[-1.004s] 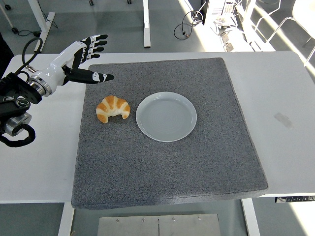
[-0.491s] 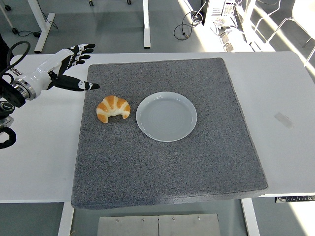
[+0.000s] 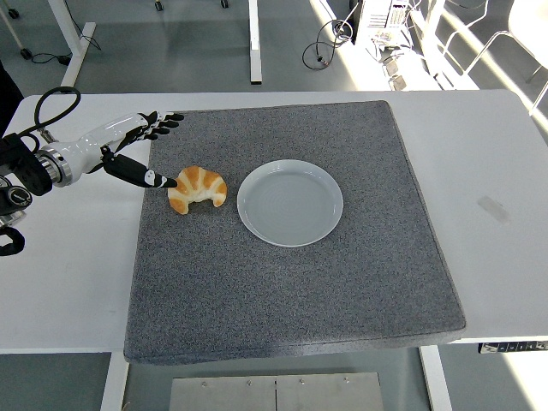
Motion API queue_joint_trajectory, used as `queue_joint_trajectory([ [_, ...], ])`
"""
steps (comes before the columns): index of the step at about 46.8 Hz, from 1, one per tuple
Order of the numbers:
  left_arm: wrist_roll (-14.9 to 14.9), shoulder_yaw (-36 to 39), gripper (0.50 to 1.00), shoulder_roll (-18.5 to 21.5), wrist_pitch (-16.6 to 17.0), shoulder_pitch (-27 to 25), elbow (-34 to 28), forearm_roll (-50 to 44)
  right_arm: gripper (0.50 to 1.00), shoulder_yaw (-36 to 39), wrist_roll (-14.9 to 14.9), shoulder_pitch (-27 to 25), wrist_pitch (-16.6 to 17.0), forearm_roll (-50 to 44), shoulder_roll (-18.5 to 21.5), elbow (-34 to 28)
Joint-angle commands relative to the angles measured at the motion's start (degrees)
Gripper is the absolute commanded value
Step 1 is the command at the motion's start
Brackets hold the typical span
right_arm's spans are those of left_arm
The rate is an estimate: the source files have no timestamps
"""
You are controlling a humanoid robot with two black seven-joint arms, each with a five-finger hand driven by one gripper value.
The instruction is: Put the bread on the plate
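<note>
Here, robot hand (image 3: 128, 147) beside unlabelled bread (image 3: 197, 188)

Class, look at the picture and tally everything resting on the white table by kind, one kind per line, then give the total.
Croissant: 1
Plate: 1
Grey mat: 1
Total: 3

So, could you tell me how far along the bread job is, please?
Nothing is done yet: the golden croissant lies on the grey mat, left of the empty white plate. The left robot hand, open, reaches beside it. Grasping, lifting and placing remain.
</note>
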Motion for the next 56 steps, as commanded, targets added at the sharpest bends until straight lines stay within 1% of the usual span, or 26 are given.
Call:
queue_joint_trajectory([
  [1, 2.4, -0.2, 0.913, 0.0, 0.0, -0.3, 0.0, 1.9, 1.0, 0.0, 0.0, 0.0, 0.0, 0.0, 0.0, 0.0],
  [3, 3.8, -0.3, 0.904, -0.2, 0.1, -0.3, 0.0, 2.9, 1.0, 0.0, 0.0, 0.0, 0.0, 0.0, 0.0, 0.0],
  [5, 4.6, -0.3, 0.895, -0.7, 0.1, -0.3, 0.1, 3.9, 1.0, 0.0, 0.0, 0.0, 0.0, 0.0, 0.0, 0.0],
  [13, 5.5, -0.3, 0.875, -3.6, 0.1, 0.2, 1.4, 7.7, 1.0, 0.0, 0.0, 0.0, 0.0, 0.0, 0.0, 0.0],
  [19, 6.4, -0.3, 0.875, -5.8, 0.1, 0.4, 3.1, 8.0, 1.0, 0.0, 0.0, 0.0, 0.0, 0.0, 0.0, 0.0],
  [26, 6.4, -0.3, 0.875, -8.8, 0.1, 1.9, 7.5, 8.0, 1.0, 0.0, 0.0, 0.0, 0.1, 0.0, 0.0, 0.0],
  [34, 6.3, -0.3, 0.875, -9.7, 0.1, 2.5, 8.7, 8.1, 1.0, 0.0, 0.0, 0.0, 0.0, 0.0, 0.0, 0.0],
  [42, 6.3, -0.4, 0.875, -12.2, 0.1, 3.3, 12.5, 8.1, 1.0, 0.0, 0.0, 0.0, 0.0, 0.0, 0.0, 0.0],
  [56, 6.1, -1.8, 0.871, -13.3, 0.4, 4.8, 14.0, 9.5, 1.0, 0.0, 0.0, 0.0, 0.1, 0.0, 0.0, 0.0],
])
